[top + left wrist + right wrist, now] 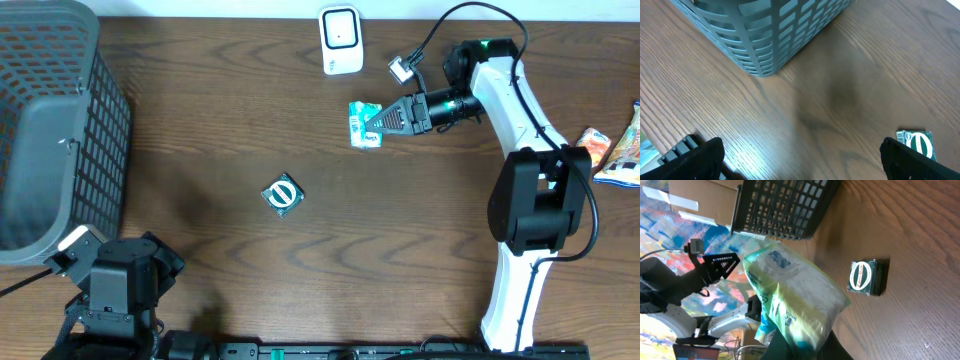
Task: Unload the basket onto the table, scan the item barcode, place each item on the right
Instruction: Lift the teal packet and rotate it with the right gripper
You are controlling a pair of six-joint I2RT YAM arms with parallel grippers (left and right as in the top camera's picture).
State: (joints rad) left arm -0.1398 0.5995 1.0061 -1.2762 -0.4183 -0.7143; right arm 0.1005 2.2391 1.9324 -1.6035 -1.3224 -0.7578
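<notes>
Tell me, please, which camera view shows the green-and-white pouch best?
The right wrist view: the pouch is large and central, pinched in the shut right pincer, its print visible. Overhead shows it small and far; the left wrist view misses it entirely.

Bare table (200, 110) spreads between the basket (110, 130) and scanner (341, 40), broken only by a small green box (283, 195).

Probably a robot lab's mock checkout: scanner (341, 40), grey basket (50, 130), wooden table (300, 290).
</notes>
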